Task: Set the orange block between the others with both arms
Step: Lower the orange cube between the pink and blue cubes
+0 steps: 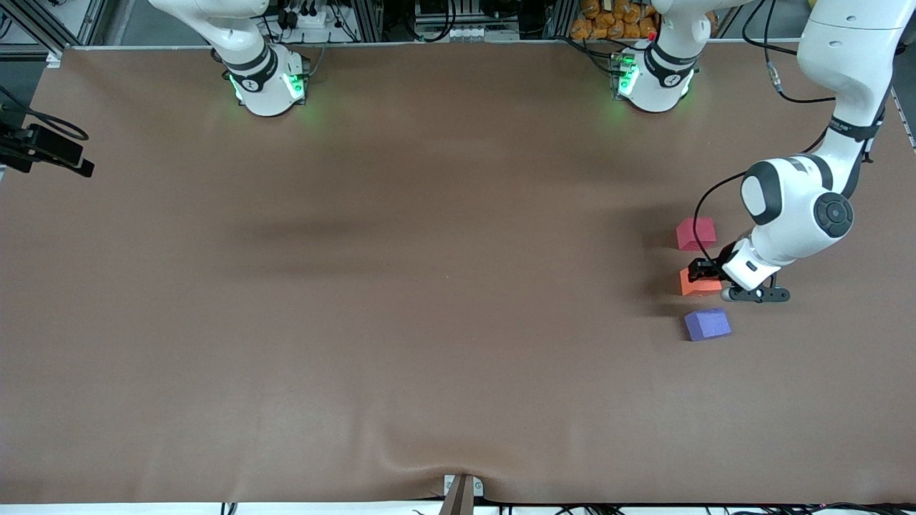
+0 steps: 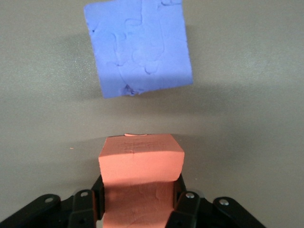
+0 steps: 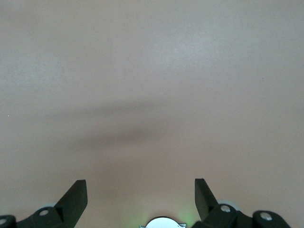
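**Orange block gripped between the two others**

The left gripper [image 2: 137, 209] pinches the orange block [image 1: 700, 284], which sits between the pinkish-red cube [image 1: 695, 233] and the purple-blue cube [image 1: 707, 323], on the table [image 1: 401, 286]. The right gripper [image 3: 140, 197] waits, jaws spread.

Orange block [image 1: 700, 284], pinkish-red cube [image 1: 695, 234], purple-blue cube [image 1: 707, 324].

A wide table [image 1: 401, 286] covered in plain brown cloth carries three small matte foam cubes in a line toward the left arm's end. The pinkish-red cube [image 1: 695, 233] lies farthest from the front camera, the bright-orange cube [image 1: 698, 285] sits between, and the purple-blue cube [image 1: 707, 324] is nearest.
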Action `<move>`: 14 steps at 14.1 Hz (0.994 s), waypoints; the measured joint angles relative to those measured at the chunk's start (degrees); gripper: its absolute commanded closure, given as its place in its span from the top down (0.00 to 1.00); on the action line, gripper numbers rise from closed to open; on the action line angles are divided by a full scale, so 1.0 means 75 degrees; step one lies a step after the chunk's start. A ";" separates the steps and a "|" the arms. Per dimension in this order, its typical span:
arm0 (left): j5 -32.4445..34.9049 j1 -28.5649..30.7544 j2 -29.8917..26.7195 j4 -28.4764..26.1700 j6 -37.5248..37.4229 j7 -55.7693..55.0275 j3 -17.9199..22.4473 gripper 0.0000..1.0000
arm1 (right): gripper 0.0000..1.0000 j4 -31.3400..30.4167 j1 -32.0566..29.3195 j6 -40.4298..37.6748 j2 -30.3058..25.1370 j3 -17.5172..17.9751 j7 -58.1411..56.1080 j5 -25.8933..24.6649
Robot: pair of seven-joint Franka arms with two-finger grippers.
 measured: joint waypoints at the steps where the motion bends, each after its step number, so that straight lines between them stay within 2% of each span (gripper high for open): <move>1: 0.0000 0.0002 0.0000 -0.0003 0.0000 0.0001 0.0000 0.00 | 1.00 0.0000 0.0001 0.0000 0.0000 0.0006 0.0000 0.0000; 5: 0.0000 0.0002 0.0000 -0.0003 0.0004 0.0003 -0.0002 0.02 | 1.00 0.0002 0.0001 0.0000 0.0000 0.0010 0.0000 0.0001; 6: 0.0000 0.0002 0.0000 -0.0003 0.0004 0.0003 -0.0002 0.11 | 1.00 0.0002 0.0001 0.0000 0.0000 0.0010 0.0000 0.0001; 7: 0.0000 0.0000 0.0002 -0.0003 0.0006 0.0005 -0.0004 0.42 | 1.00 0.0002 0.0001 0.0000 0.0000 0.0010 0.0000 0.0001; 8: 0.0000 -0.0001 0.0003 -0.0003 0.0011 0.0007 -0.0007 0.99 | 1.00 0.0003 0.0001 0.0000 0.0000 0.0011 0.0000 0.0003; 14: -0.0008 -0.0009 0.0009 0.0077 0.0084 0.0008 -0.0049 1.00 | 1.00 0.0003 0.0003 -0.0001 0.0000 0.0020 0.0000 0.0004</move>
